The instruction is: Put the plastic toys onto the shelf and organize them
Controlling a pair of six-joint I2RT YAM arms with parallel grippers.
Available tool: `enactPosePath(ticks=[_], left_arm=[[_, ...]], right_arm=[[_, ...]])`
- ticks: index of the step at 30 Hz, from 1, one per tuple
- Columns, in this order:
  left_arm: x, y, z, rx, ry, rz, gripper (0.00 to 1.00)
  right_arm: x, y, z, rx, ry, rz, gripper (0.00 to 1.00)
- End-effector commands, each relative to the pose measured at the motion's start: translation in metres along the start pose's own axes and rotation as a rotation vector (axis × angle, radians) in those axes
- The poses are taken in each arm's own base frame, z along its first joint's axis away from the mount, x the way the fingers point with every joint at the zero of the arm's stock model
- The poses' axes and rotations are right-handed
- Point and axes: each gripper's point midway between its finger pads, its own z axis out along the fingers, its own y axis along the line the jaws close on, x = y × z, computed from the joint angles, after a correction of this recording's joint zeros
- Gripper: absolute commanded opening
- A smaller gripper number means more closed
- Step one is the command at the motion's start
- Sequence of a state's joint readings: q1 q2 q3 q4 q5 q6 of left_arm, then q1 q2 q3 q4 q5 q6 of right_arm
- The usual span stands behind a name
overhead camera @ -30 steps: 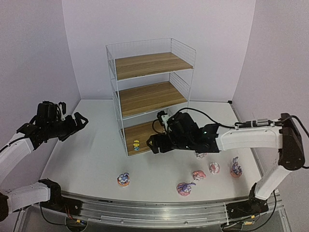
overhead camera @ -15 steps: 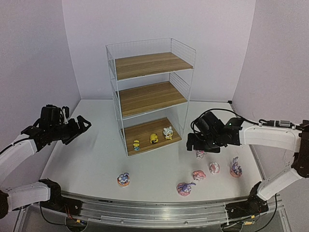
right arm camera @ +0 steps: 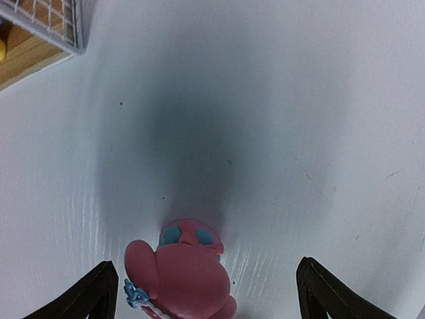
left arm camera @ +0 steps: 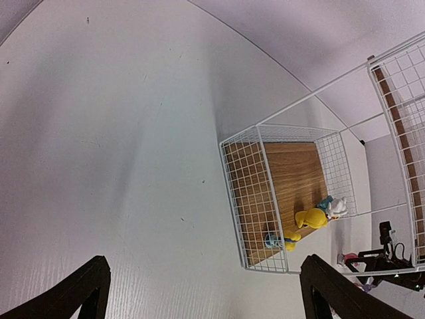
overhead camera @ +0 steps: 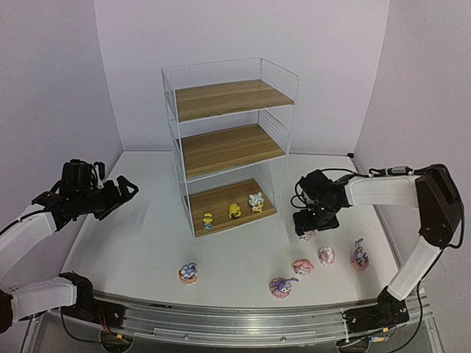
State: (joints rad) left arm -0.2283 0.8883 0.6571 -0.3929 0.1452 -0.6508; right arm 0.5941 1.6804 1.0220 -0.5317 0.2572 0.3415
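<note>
My right tool (overhead camera: 315, 222) is spread wide. A pink toy (right arm camera: 179, 272) sits on the worktop (overhead camera: 147, 235) right under it, between the fingers, not touched. Five more lie behind it, toward the arm bases: two pink-white ones (overhead camera: 326, 255) and three purple bunnies (overhead camera: 282, 286). So six wait. Off to its side, two yellow toys (overhead camera: 235, 211) and a white one stand on the bottom board of the shelf (overhead camera: 228, 99). Its wire side may block me. Far across, my left tool (overhead camera: 121, 190) is spread and holds nothing.

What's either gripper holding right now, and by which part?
Nothing. Left gripper is open and empty; right gripper is open over a pink toy, fingers clear of it.
</note>
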Motion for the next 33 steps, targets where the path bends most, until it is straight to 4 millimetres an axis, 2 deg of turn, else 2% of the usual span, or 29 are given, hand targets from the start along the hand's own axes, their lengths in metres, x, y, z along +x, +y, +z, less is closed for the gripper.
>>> enactPosePath(ticks=[1,4,9,14,18,21,24,27,31,33], left_arm=[[-0.006,0.0,-0.003,-0.01,-0.03,0.032,1.0],[-0.006,0.001,-0.003,-0.013,-0.029,0.04,1.0],[-0.007,0.002,-0.002,-0.02,-0.027,0.043,1.0],[-0.006,0.002,-0.002,-0.023,-0.021,0.042,1.0],[-0.006,0.003,-0.006,-0.028,-0.03,0.042,1.0],[-0.005,-0.001,-0.01,-0.012,-0.02,0.039,1.0],[0.001,-0.017,-0.015,0.07,0.019,0.031,1.0],[0.016,-0.05,-0.025,0.26,0.112,0.037,1.0],[0.048,-0.091,-0.046,0.553,0.277,0.06,1.0],[0.07,-0.101,-0.051,0.685,0.345,0.059,1.0]], right_arm=[[-0.007,0.023,0.003,-0.114,0.01,-0.175,0.87],[-0.005,0.024,0.005,-0.123,0.019,-0.217,0.82],[-0.006,0.024,0.005,-0.124,0.015,-0.232,0.64],[-0.01,0.026,0.007,-0.123,0.017,-0.229,0.3],[-0.01,0.025,0.004,-0.126,0.011,-0.23,0.12],[-0.012,0.028,-0.006,-0.156,-0.01,-0.237,0.0],[-0.015,0.047,-0.034,-0.289,-0.052,-0.275,0.0],[-0.008,0.079,-0.073,-0.52,-0.098,-0.385,0.0],[0.021,0.135,-0.131,-0.76,-0.19,-0.649,0.0],[0.04,0.163,-0.159,-0.858,-0.224,-0.776,0.0]])
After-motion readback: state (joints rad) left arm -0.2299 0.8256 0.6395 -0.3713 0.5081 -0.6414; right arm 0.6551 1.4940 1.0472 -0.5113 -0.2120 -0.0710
